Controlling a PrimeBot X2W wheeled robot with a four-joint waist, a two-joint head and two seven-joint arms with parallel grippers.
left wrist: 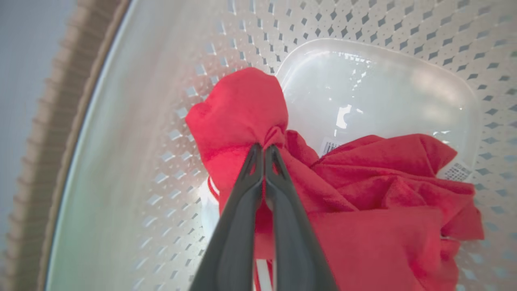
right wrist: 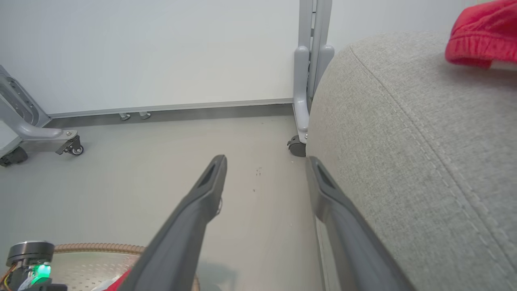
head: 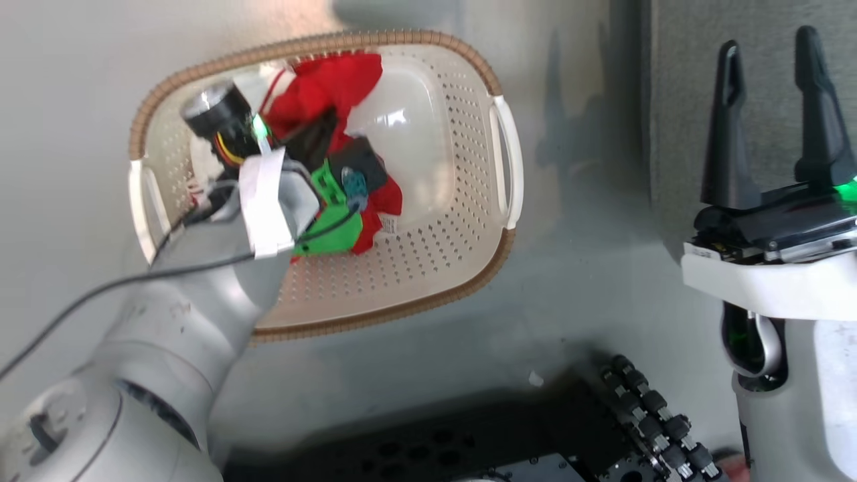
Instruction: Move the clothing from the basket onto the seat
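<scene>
Left gripper pinching 1 red garment, 1 basket

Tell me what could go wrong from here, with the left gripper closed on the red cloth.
1. The left gripper pinches only a small fold of the red garment, so the cloth might slip out during lifting.
2. The rest lies bunched inside the basket; if it catches on the perforated wall, the basket might drag or tip.
</scene>
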